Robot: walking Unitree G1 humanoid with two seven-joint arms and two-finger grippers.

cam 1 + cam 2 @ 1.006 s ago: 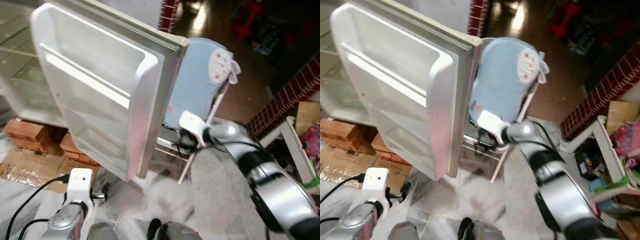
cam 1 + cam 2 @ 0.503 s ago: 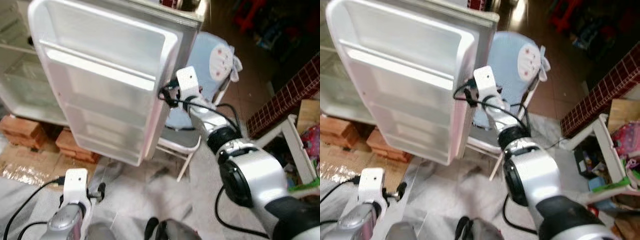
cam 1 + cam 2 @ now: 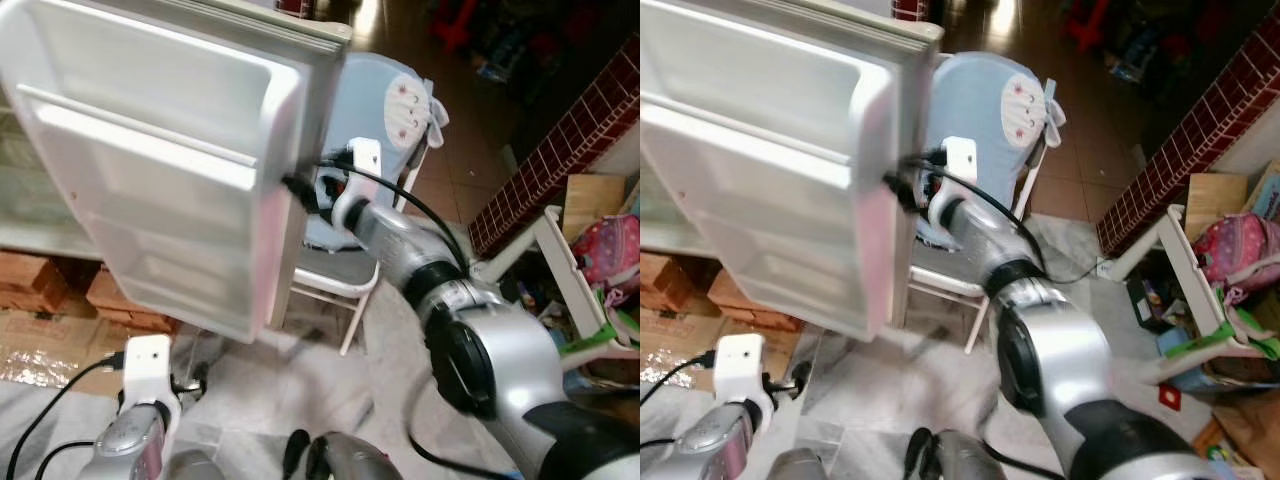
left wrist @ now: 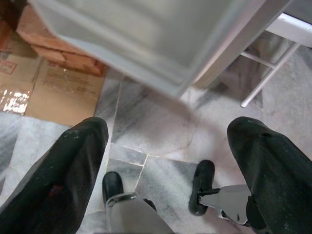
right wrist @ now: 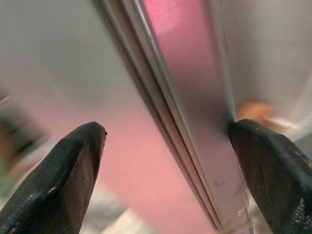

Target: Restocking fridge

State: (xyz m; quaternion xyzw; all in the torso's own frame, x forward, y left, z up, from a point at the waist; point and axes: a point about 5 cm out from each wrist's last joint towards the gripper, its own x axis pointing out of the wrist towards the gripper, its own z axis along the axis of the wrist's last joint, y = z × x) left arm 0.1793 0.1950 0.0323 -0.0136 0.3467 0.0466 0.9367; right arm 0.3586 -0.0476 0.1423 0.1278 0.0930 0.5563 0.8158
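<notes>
Marble floor below, white fridge door point(image 3: 170, 170) stands open, its edge between the spread right claw point(image 5: 165, 161).

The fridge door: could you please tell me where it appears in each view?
Left eye: fridge door, upper left, right hand at its edge.
Right eye: upper left.
Left wrist: across the top.
Right wrist: its edge between the fingers.
Shared landmark: blue chair behind the door.

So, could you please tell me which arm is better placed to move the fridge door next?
Probably the right. The right gripper already sits at the fridge door, open fingers either side of its free edge. The left gripper hangs low, open over the floor, away from the door.
</notes>
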